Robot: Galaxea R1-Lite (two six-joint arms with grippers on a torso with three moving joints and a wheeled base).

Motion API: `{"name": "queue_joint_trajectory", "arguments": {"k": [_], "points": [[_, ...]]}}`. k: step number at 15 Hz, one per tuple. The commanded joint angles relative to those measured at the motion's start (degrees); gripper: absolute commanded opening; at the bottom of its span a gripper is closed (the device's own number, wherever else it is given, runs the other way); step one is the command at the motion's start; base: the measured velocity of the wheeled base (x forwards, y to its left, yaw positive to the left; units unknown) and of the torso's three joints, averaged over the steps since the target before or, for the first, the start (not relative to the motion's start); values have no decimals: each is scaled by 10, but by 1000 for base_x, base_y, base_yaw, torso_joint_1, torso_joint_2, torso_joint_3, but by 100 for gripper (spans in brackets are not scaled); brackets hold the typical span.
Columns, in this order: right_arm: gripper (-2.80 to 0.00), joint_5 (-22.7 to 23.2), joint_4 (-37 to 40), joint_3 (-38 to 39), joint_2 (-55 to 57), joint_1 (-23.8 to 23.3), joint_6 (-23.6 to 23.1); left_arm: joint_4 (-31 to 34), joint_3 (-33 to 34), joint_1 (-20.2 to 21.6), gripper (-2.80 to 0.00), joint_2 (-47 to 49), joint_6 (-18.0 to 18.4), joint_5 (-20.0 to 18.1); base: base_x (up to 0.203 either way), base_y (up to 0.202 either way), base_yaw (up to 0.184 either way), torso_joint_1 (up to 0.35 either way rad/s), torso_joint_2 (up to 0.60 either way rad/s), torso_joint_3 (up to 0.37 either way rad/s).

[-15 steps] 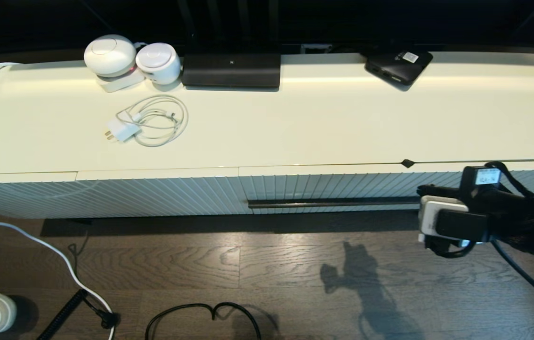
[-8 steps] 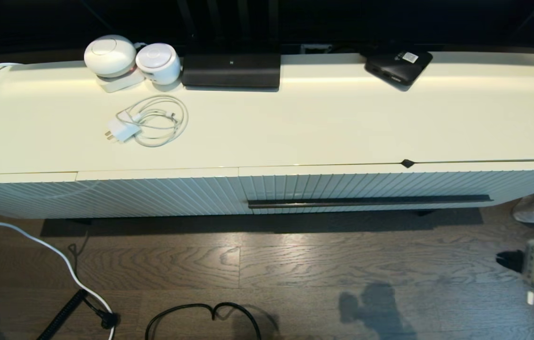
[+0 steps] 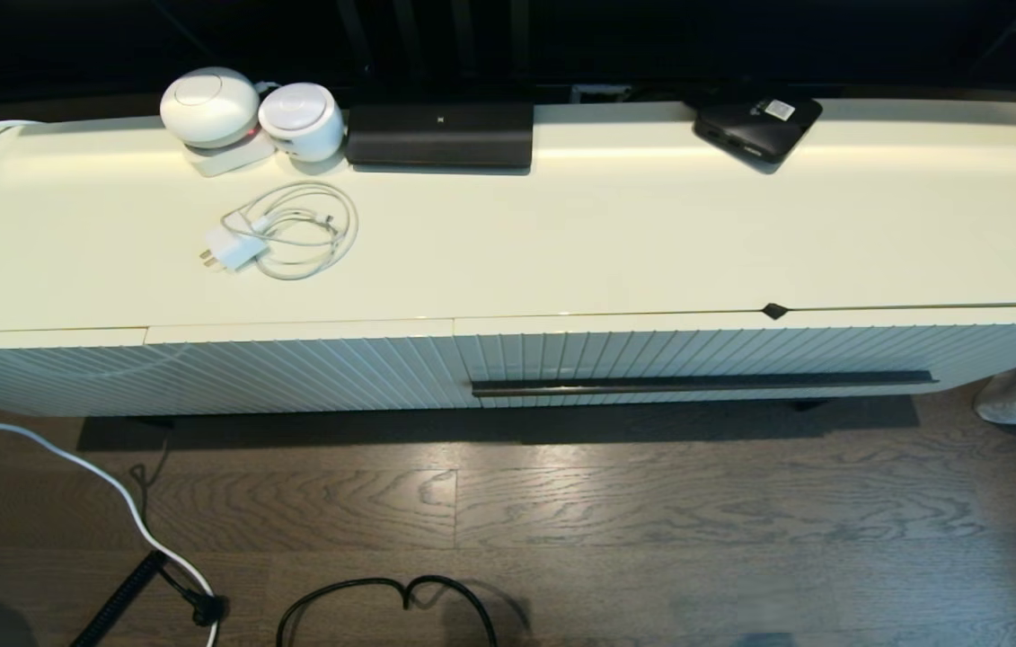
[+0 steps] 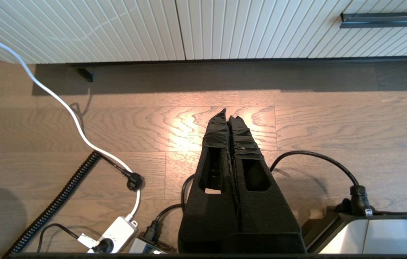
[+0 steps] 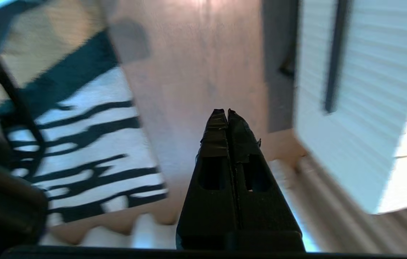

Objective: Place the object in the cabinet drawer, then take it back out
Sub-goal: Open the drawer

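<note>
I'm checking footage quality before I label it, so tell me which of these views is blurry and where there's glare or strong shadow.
Right wrist view: smeared throughout, only the right gripper sharp. Left wrist view: crisp, a bright glare patch on the floor beside the shut left gripper. Head view: sharp, a soft sheen along the cabinet top, a dark shadow band under the cabinet drawer.

Wide cream ribbed-front cabinet drawer (image 3: pixel 741 359) sits fully closed, its long thin dark bar handle (image 3: pixel 703 384) running level across the front.

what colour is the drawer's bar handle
Dark, near black, against the ribbed cream drawer front; the bar handle shows best in the head view.
</note>
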Motion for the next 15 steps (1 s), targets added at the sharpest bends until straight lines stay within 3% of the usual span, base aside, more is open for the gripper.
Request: {"name": "queue_joint_trajectory", "arguments": {"k": [1,4,11,13,15], "points": [[-280,0,-35,7,-36,1,-38,0,0,0,-280,-2,0,0,0,0,0,0,0,0],[-280,2,-138,4,28,-4,-59,0,0,0,-280,-2,0,0,0,0,0,0,0,0],[-280,4,-359,-6,254,3,-56,0,0,0,-280,-2,0,0,0,0,0,0,0,0],[-280,2,-402,-20,317,27,-46,0,0,0,-280,-2,0,0,0,0,0,0,0,0],[-280,-8,-452,-27,348,89,-11,0,0,0,-280,-2,0,0,0,0,0,0,0,0]]}}
